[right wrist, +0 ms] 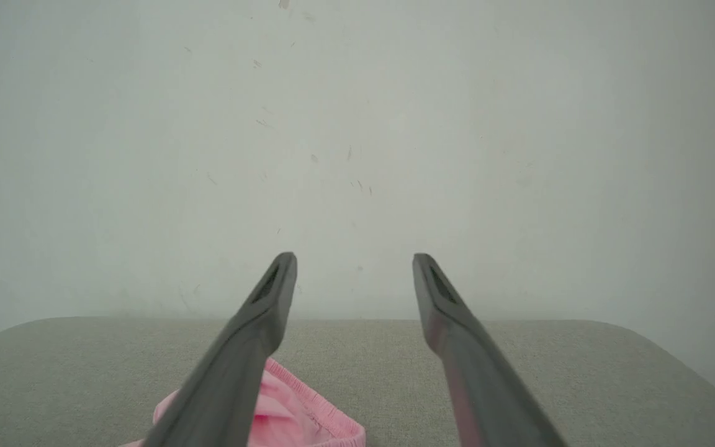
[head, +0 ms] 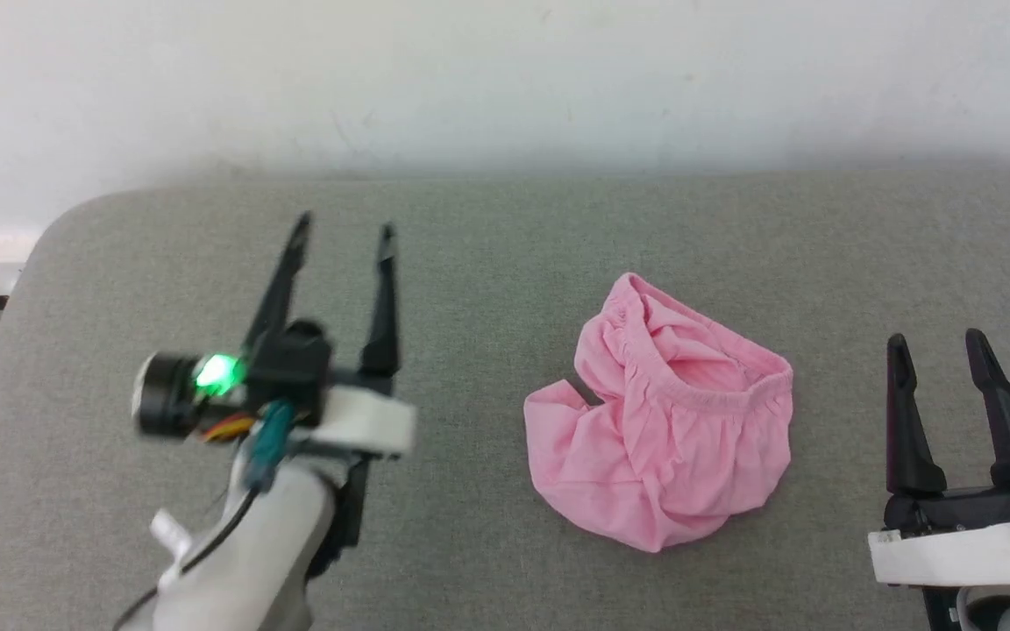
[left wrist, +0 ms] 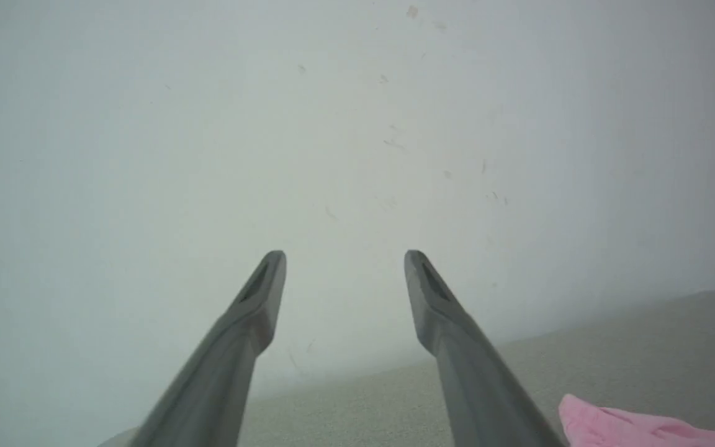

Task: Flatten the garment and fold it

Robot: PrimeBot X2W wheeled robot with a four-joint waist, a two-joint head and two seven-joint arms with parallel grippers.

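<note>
The garment [head: 663, 421] is a pair of light-pink shorts lying crumpled in a heap on the grey cushioned surface [head: 487, 263], its gathered elastic waistband gaping upward. My left gripper [head: 343, 232] hovers open to the garment's left, well apart from it, nothing between its fingers. My right gripper [head: 936, 343] stands open at the lower right, just right of the heap, empty too. A pink corner of the garment [left wrist: 637, 428] shows at the bottom right of the left wrist view. In the right wrist view the waistband [right wrist: 308, 416] sits low, behind the left finger.
A pale wall [head: 505, 79] rises directly behind the cushion's far edge. The cushion's rounded left corner [head: 58, 228] drops off toward a floor strip at the far left. Bare grey fabric lies around the heap.
</note>
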